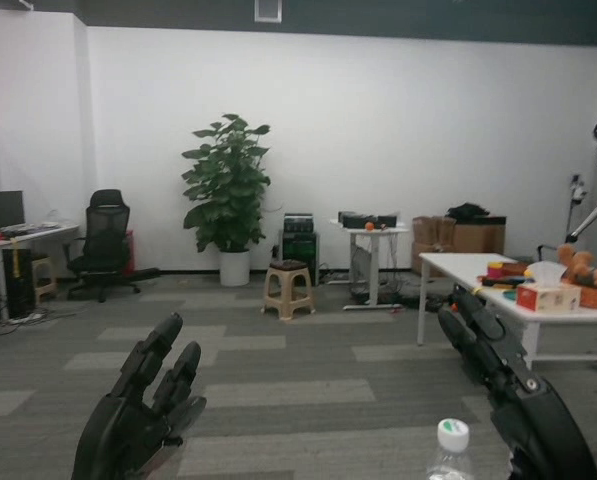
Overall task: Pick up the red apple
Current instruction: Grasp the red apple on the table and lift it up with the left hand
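The red apple is out of the head view; the picture looks out over the room and the white table lies below its bottom edge. My left hand [138, 420] is raised at the lower left, fingers apart, holding nothing. My right hand [523, 400] is raised at the lower right, fingers stretched forward and apart, also holding nothing.
The white cap and neck of a clear bottle [451, 445] show at the bottom, just left of my right hand. Farther off stand a second white table [478, 268] with toys and a tissue box at the right, a stool [286, 288], a potted plant [228, 190] and an office chair [105, 245].
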